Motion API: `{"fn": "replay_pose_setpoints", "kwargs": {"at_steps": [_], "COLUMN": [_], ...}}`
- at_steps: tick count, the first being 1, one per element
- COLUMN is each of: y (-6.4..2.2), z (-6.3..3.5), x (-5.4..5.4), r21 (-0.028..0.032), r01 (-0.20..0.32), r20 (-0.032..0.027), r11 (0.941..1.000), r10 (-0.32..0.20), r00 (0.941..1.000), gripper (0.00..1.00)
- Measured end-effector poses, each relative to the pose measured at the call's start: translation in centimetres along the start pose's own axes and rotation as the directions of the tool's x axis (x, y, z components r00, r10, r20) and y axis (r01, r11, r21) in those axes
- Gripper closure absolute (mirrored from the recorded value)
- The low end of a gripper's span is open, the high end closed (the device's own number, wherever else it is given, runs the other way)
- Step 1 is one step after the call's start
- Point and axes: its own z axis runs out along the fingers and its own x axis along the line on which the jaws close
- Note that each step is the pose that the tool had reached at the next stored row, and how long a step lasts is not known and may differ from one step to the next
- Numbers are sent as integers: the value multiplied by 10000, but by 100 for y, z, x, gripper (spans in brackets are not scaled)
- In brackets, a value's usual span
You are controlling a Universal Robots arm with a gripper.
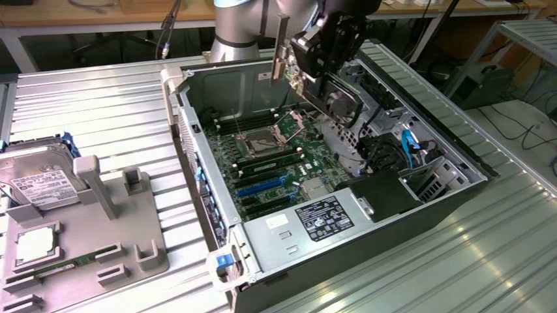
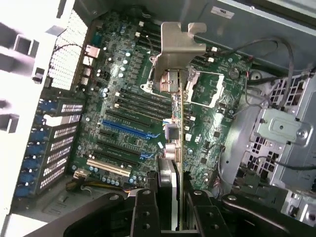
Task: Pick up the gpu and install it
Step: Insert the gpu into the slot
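Here the gripper (image 1: 329, 65) is pinching the gpu (image 1: 340, 101), holding it tilted in the air above the open case (image 1: 202, 163), clear of the motherboard (image 1: 278, 156). From the wrist view the card hangs edge-on, its silver bracket (image 2: 180, 47) at the far end, and it is not lined up with the blue slot (image 2: 126, 129). As I judge it, a skewed descent could jam the edge connector, or the bracket could snag the case wall.

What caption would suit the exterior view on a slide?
Gripper holds the gpu above the open computer case, not yet installed.
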Motion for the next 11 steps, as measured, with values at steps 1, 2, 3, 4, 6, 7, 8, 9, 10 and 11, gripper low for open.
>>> {"fn": "replay_pose_setpoints", "kwargs": {"at_steps": [1, 2, 3, 4, 6, 7, 8, 9, 10, 11], "y": [0, 0, 0, 0, 0, 0, 0, 0, 0, 0], "z": [0, 0, 0, 0, 0, 0, 0, 0, 0, 0], "x": [0, 0, 0, 0, 0, 0, 0, 0, 0, 0], "r21": [-6, -12, -17, -26, -37, -42, -50, -57, -64, -72], "r01": [190, 404, 576, 837, 1211, 1390, 1644, 1857, 2086, 2384], "r20": [0, 0, 1, 1, 3, 4, 5, 6, 8, 10], "r11": [9998, 9992, 9983, 9965, 9926, 9903, 9864, 9826, 9780, 9712], "r10": [-190, -404, -576, -837, -1211, -1390, -1644, -1857, -2086, -2384], "r00": [9998, 9992, 9983, 9965, 9926, 9903, 9864, 9826, 9780, 9712], "gripper": [72, 72, 72, 72, 72, 72, 72, 72, 72, 72]}}
